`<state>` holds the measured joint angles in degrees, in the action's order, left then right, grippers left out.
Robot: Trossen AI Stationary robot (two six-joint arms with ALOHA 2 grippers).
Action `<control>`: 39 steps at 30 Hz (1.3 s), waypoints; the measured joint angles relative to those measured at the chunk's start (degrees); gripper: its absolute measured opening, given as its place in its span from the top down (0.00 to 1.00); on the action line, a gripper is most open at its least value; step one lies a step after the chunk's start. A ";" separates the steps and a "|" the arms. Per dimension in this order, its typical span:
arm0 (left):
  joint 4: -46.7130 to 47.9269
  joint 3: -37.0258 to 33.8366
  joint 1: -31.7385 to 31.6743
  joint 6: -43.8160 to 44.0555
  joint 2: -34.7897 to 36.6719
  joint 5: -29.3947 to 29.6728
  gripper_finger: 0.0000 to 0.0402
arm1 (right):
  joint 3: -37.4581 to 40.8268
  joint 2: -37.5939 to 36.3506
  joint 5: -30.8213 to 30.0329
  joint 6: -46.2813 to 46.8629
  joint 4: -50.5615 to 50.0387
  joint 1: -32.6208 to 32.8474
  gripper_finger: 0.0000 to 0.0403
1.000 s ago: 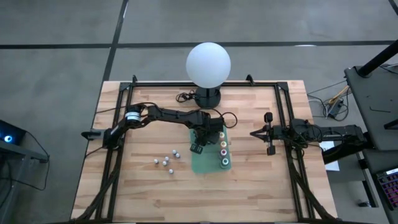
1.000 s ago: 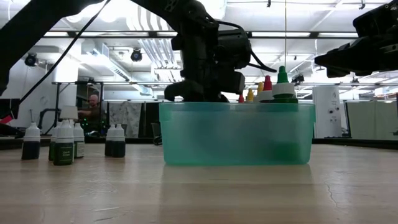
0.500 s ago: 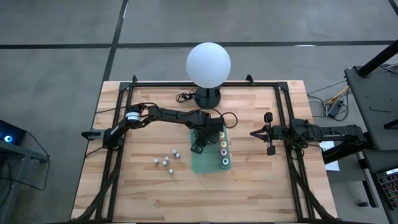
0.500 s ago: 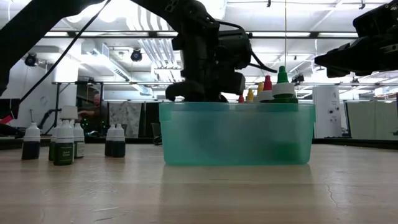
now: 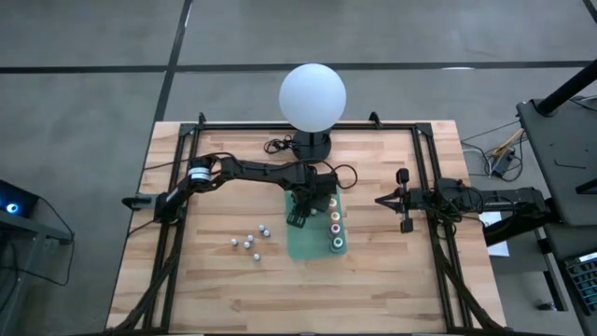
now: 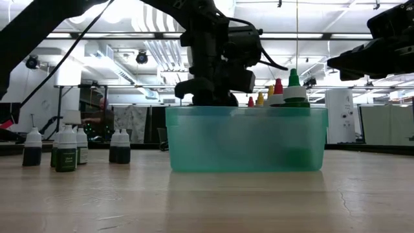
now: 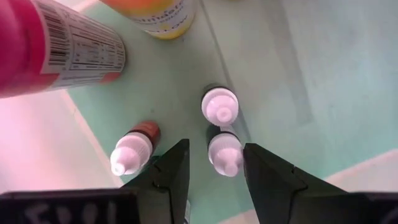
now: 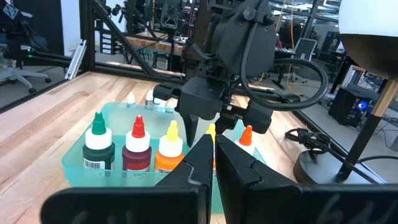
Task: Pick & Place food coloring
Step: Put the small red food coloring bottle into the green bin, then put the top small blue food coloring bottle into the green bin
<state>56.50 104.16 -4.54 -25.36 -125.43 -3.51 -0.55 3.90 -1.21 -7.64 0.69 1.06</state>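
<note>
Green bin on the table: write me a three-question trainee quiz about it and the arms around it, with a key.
1. True or false: the left gripper is over the green bin with its jaws open.
2. Multiple choice: in the left wrist view, how many small white-capped bottles stand in the bin below the gripper? A one, B three, C six.
3. Fill in: the small bottles not yet placed stand on the bare table, on the bin's ____ side in the high view.

Key: 1 true. 2 B; one shows between the jaws, which do not touch it. 3 left. The right gripper waits shut by the table's right rail.
</note>
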 joint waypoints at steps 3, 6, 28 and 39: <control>0.00 0.07 0.00 0.03 0.00 -0.02 0.70 | 0.02 0.00 0.00 -0.03 0.00 0.00 0.98; 0.07 0.07 0.00 0.03 0.00 -0.02 0.70 | 0.01 0.00 0.00 0.07 0.00 0.00 0.98; 2.02 0.09 0.44 2.50 8.65 -0.06 0.70 | 0.00 0.10 -0.03 0.03 0.02 0.05 0.98; 3.75 -0.33 0.92 6.95 14.32 -0.07 0.70 | 0.02 0.70 -0.04 0.02 0.07 0.04 0.98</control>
<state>60.25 103.83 -3.62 -18.40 -111.10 -3.57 -0.54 4.60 -1.26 -7.62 0.76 1.10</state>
